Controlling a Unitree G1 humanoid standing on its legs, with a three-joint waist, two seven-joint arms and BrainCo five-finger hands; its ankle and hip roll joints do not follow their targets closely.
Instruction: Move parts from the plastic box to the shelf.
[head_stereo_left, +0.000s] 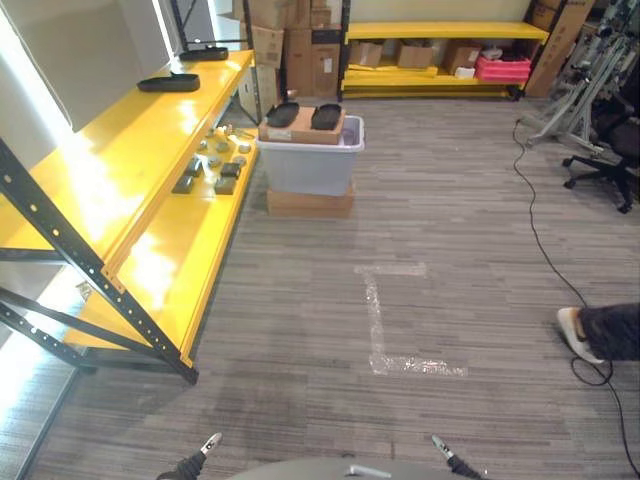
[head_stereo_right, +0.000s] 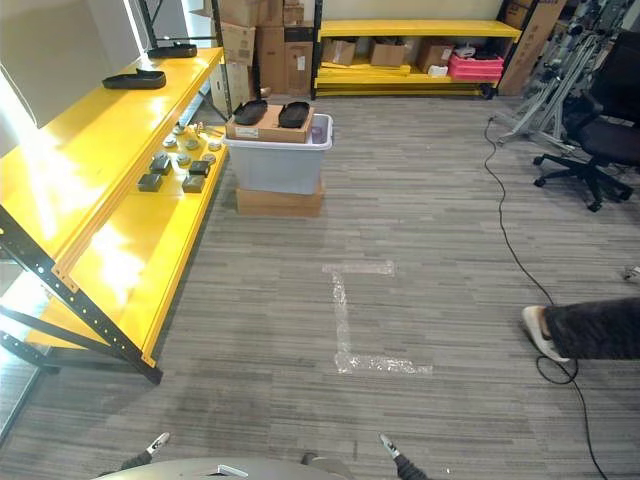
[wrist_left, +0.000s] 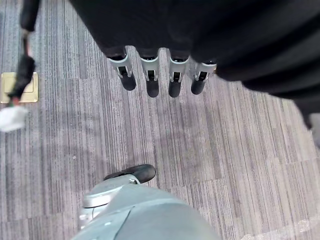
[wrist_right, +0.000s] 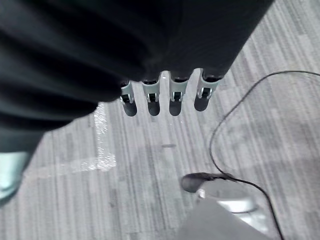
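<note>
Standing well back from box (head_stereo_left: 312, 155) (grey, on a carton beside shelf (head_stereo_left: 150, 170)), parts (head_stereo_left: 212, 168) already on shelf. Left hand (wrist_left: 160, 75) and right hand (wrist_right: 165, 95): fingers straight, holding nothing. Advice: approach box squarely before reaching, minding cable (head_stereo_left: 545, 240).

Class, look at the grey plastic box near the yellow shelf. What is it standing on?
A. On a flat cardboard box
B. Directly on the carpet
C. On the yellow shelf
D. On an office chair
A: the plastic box sits on a flat cardboard box that lies on the carpet beside the yellow shelf, and another cardboard box rests across its top.
</note>
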